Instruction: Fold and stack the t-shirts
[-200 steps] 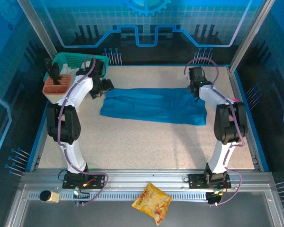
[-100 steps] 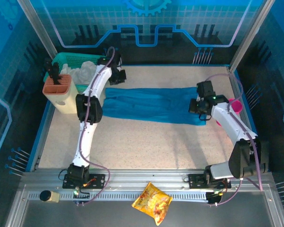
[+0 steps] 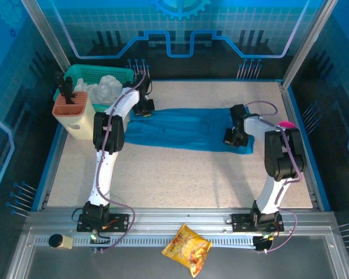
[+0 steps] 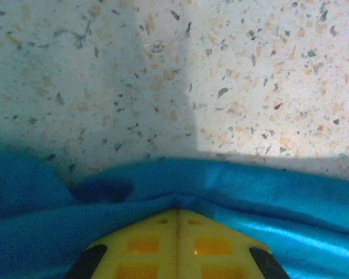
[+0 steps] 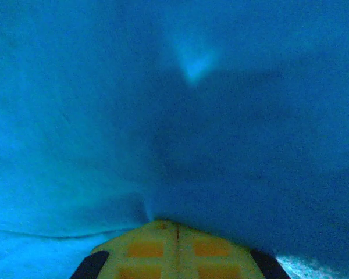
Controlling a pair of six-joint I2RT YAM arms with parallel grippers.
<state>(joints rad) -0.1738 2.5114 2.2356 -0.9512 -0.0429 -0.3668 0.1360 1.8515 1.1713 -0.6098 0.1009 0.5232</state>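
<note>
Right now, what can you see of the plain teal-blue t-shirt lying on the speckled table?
The plain teal-blue t-shirt of thin soft-looking fabric lies as a long wrinkled band across the far half of the speckled table, no print. The left gripper is shut on its far-left edge, the right gripper on its right end; fabric puckers at both closed tips.

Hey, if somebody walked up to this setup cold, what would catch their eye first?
The teal-blue t-shirt stretched in a long band across the far half of the table, with the left hand shut on its left end and the right hand shut on fabric near its right end. After that, the yellow snack bag lying at the near edge.
</note>
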